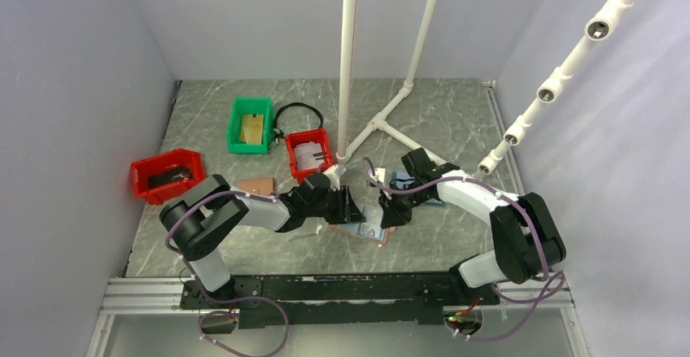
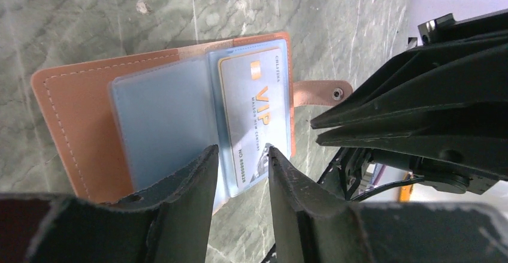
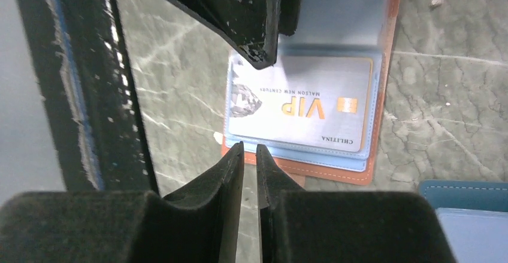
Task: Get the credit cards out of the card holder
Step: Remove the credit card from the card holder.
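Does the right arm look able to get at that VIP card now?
Probably. The card lies just ahead of the right pincer, nothing between, but it sits in a clear sleeve of the card holder and the jaws are barely open.

Robot lab cell: white enclosure walls [image 1: 81, 89], PVC pipe frame [image 1: 348, 64], aluminium base rail [image 1: 138, 293].

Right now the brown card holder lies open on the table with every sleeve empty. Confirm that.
Not every sleeve is empty. The card holder does lie open on the table, but one clear sleeve has a VIP card in it. The left wrist view shows it plainly.
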Robot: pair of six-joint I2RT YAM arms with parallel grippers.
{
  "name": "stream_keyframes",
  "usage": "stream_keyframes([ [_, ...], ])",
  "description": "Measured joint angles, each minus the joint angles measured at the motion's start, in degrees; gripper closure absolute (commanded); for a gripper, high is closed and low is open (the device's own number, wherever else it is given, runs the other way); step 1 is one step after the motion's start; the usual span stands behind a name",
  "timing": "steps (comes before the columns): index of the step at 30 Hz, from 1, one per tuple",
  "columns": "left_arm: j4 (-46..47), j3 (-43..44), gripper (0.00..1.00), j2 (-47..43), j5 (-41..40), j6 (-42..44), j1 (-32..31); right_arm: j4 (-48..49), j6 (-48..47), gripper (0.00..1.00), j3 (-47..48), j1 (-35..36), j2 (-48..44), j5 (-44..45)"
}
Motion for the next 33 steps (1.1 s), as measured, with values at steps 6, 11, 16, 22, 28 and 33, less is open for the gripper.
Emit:
stream_keyframes([
  [6, 1.1, 0.1, 0.57, 2.3, 1.9, -2.7, 0.9, 4.5, -4.0, 0.85, -2.7, 1.2, 0.0, 5.8],
  [11, 1.3, 0.2, 0.57, 2.8, 3.0, -4.4, 1.4, 7.5, -4.5, 0.86, -2.7, 2.6, 1.4, 9.5],
  [16, 1.7, 0.6, 0.57, 3.9, 4.5, -5.7, 1.9, 8.3, -4.7, 0.87, -2.7, 4.5, 1.6, 11.9],
  [22, 2.4, 2.3, 0.60, 6.4, 7.2, -6.8, 2.3, 8.3, -4.8, 0.87, -2.1, 7.4, 1.8, 15.8],
  [28, 2.3, 2.4, 0.68, 6.6, 7.8, -7.3, 2.7, 5.8, -4.2, 0.88, 1.0, 9.7, 4.2, 18.9],
  [33, 2.1, 2.4, 0.80, 7.2, 8.0, -8.5, 3.1, 4.5, -3.6, 0.88, 2.4, 11.2, 5.0, 20.9],
])
